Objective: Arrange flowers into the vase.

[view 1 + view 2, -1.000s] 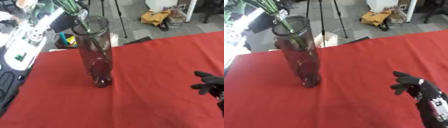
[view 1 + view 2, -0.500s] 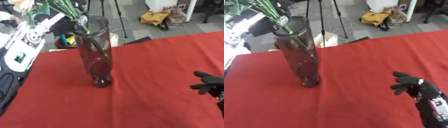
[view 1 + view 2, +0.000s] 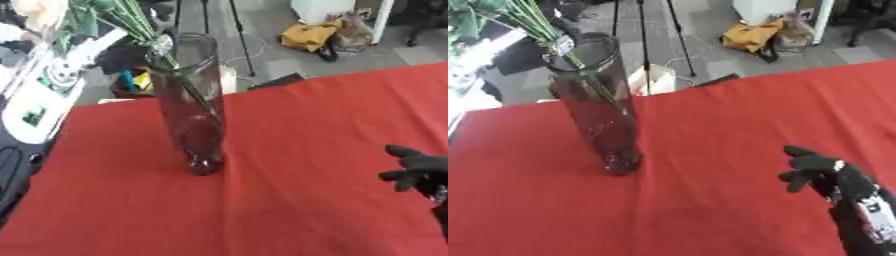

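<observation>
A tall, dark glass vase (image 3: pixel 191 110) stands upright on the red tablecloth (image 3: pixel 306 125), left of centre. A bunch of green flower stems (image 3: pixel 131 20) leans into its mouth from the upper left, and one stem runs down inside the glass. A cream bloom (image 3: pixel 35 10) shows at the top left corner. My left hand holds the bunch near the vase's mouth. My right hand (image 3: pixel 820 167) hovers low over the cloth at the lower right, far from the vase, with relaxed fingers and nothing in it. The left eye view shows my left hand.
My white and black left arm shows at the table's left edge, with a black object (image 3: pixel 9 170) below it. Beyond the far edge are tripod legs (image 3: pixel 236 30) and a yellow bag (image 3: pixel 311 35) on the floor.
The flower bunch has barely moved, and its bloom still shows at the top left. The vase and my right hand have stayed put.
</observation>
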`<state>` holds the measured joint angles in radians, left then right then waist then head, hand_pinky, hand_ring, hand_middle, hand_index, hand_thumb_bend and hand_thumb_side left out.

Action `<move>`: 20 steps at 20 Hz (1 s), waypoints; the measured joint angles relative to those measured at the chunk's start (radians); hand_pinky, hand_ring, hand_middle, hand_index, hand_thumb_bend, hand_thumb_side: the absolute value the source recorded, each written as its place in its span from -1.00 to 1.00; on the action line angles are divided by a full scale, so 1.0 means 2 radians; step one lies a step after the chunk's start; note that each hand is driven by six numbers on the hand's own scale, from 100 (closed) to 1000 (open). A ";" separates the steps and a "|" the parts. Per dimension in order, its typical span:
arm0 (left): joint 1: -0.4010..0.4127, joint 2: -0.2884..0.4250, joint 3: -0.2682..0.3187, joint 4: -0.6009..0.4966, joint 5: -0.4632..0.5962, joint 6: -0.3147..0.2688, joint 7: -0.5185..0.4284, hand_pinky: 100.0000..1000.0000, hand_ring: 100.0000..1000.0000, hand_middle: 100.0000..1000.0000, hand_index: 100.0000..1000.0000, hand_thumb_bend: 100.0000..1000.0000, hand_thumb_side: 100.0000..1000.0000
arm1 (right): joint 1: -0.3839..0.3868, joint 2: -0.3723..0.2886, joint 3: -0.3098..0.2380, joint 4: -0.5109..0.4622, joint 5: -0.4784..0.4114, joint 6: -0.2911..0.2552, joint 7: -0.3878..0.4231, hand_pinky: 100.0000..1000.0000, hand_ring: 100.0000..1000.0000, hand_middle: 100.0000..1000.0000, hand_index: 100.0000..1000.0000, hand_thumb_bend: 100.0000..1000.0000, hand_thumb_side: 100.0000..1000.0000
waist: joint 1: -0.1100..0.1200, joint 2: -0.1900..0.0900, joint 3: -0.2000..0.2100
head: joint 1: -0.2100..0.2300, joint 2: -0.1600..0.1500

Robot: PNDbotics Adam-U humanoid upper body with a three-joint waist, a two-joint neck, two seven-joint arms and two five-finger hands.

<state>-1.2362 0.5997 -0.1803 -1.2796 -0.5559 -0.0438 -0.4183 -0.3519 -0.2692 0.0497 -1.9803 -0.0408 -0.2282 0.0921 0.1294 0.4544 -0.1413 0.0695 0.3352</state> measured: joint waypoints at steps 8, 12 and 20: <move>0.007 0.011 0.000 -0.003 0.014 -0.015 -0.048 0.72 0.82 0.85 1.00 -1.00 1.00 | 0.000 0.000 0.000 0.000 -0.001 0.001 -0.002 0.34 0.74 -0.19 0.39 -1.00 1.00 | 0.000 -0.003 0.002 | 0.000 0.008; 0.011 0.013 0.000 -0.006 0.015 -0.020 -0.057 0.74 0.83 0.86 1.00 -1.00 1.00 | 0.000 0.000 0.000 0.000 -0.001 0.001 -0.002 0.34 0.74 -0.19 0.39 -1.00 1.00 | 0.000 -0.004 0.003 | 0.000 0.008; 0.017 0.021 0.000 -0.010 0.014 -0.028 -0.053 0.78 0.84 0.88 1.00 -0.91 1.00 | 0.002 0.000 0.000 0.000 -0.001 0.001 -0.002 0.34 0.74 -0.19 0.39 -1.00 1.00 | -0.003 -0.005 0.007 | 0.000 0.012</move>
<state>-1.2025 0.6422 -0.1802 -1.2990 -0.5284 -0.0990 -0.5243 -0.3474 -0.2691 0.0492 -1.9803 -0.0435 -0.2264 0.0889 0.1232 0.4451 -0.1270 0.0686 0.3602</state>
